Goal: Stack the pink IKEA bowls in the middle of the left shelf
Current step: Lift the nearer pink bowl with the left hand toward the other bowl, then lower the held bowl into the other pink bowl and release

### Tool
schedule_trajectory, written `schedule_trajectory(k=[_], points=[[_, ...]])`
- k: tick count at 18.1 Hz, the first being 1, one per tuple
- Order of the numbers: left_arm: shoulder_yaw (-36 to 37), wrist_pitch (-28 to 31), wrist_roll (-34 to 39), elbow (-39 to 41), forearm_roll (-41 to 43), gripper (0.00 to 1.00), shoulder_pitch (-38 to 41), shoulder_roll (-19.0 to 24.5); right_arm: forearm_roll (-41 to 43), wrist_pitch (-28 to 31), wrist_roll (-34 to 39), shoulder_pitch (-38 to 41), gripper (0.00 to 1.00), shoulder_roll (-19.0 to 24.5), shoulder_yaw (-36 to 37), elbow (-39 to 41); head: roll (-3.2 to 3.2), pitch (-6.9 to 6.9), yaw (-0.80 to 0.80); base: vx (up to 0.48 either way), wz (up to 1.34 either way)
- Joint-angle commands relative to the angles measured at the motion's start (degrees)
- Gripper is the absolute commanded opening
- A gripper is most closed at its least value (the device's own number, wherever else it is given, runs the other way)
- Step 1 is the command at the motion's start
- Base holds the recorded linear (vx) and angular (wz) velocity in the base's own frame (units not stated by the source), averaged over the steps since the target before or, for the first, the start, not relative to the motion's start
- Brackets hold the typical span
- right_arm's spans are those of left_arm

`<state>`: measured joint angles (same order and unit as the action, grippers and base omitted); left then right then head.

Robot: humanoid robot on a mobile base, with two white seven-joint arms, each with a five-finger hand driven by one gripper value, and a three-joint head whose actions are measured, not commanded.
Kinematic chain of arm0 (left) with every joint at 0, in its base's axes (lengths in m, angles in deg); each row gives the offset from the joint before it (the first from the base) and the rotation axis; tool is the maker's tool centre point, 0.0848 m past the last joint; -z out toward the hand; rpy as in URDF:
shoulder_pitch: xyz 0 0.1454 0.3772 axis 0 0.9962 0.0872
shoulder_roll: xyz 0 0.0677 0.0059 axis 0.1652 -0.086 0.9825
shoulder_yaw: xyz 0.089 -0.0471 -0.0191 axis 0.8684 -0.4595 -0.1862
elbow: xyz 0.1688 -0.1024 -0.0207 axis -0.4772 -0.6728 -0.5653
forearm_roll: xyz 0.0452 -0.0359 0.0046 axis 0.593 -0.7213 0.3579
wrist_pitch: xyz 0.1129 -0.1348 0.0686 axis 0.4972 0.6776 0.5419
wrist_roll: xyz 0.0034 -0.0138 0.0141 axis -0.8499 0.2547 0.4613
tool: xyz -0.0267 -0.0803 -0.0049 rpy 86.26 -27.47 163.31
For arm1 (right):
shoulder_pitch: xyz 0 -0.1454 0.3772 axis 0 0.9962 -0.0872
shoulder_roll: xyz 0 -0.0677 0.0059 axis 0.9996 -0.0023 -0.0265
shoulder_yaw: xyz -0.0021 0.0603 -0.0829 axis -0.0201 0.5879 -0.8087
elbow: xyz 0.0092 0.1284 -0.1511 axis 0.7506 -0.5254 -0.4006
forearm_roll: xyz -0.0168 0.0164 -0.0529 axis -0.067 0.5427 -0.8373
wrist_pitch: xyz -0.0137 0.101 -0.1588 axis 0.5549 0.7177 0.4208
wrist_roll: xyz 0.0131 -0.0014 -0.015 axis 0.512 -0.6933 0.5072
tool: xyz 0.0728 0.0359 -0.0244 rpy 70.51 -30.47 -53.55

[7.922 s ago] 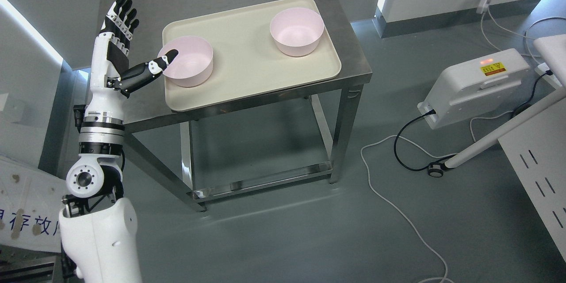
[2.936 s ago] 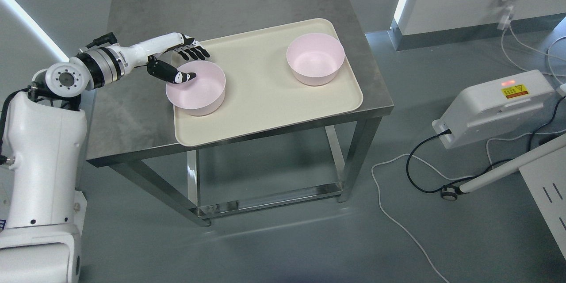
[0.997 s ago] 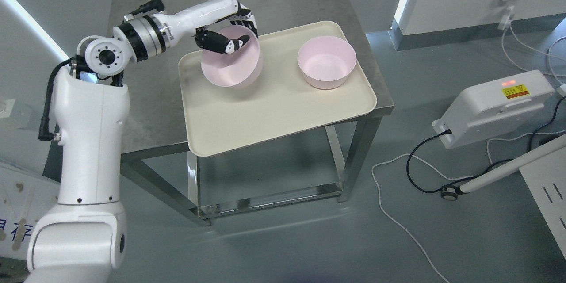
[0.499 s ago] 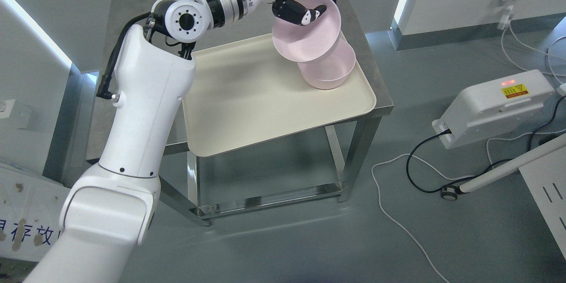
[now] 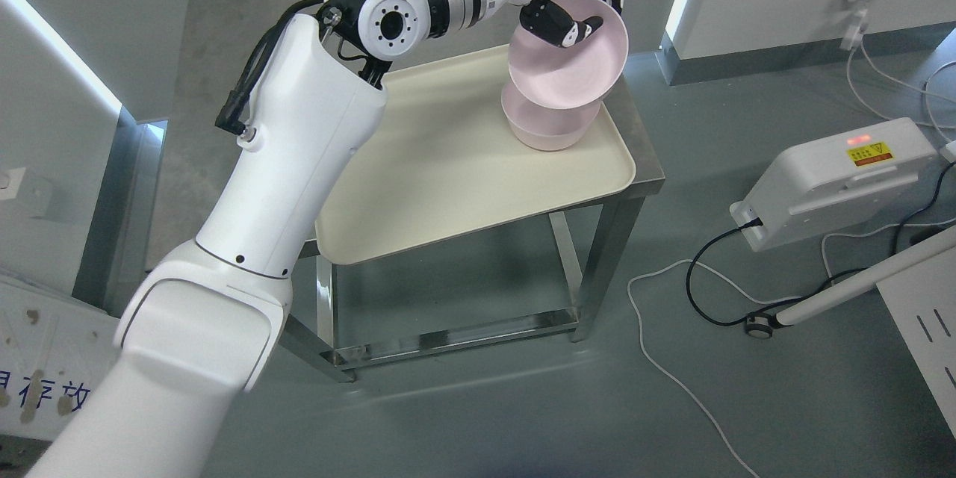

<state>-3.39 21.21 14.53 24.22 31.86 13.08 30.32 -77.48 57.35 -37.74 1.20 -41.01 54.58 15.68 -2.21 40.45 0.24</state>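
Observation:
My left hand (image 5: 579, 11) is shut on the rim of a pink bowl (image 5: 571, 67), thumb inside and fingers behind the rim. It holds the bowl tilted in the air, just above a second pink bowl (image 5: 549, 131). That second bowl stands on the right part of the cream tray (image 5: 433, 164) on the steel table (image 5: 224, 52), and the held bowl hides its upper part. My left arm reaches across the tray from the lower left. The right arm is out of view.
The tray overhangs the table's front edge. A white box with a yellow label (image 5: 829, 179) sits on the floor at the right, with cables (image 5: 672, 299) running across the floor. A white furniture leg on a caster (image 5: 758, 328) stands near it.
My left hand has carried the held bowl further right, from over the left side of the second bowl to directly above it. The second bowl and tray have not moved.

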Motion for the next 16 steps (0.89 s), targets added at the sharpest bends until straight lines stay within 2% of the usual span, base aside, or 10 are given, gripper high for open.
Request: schedule_trajectory(k=[1, 7, 10, 16], points=[[6.2, -0.8, 0.2, -8.6, 2.0, 0.02, -1.4, -1.0, 0.0, 0.0, 0.0, 0.1, 1.00, -1.0, 0.0, 0.0, 0.00, 0.00, 0.00, 0.000, 0.00], [5.2, -1.8, 1.5, -9.1, 4.0, 0.03, -1.5, -1.0, 0.0, 0.0, 0.0, 0.0, 1.00, -1.0, 0.0, 0.0, 0.00, 0.00, 0.00, 0.000, 0.00], [1.8, -3.0, 2.1, -9.2, 7.6, 0.04, -1.6, -1.0, 0.0, 0.0, 0.0, 0.0, 1.00, -1.0, 0.0, 0.0, 0.00, 0.00, 0.00, 0.000, 0.00], [1.7, -3.6, 2.0, -9.3, 9.0, 0.04, -1.4, -1.0, 0.0, 0.0, 0.0, 0.0, 1.00, -1.0, 0.0, 0.0, 0.00, 0.00, 0.00, 0.000, 0.00]])
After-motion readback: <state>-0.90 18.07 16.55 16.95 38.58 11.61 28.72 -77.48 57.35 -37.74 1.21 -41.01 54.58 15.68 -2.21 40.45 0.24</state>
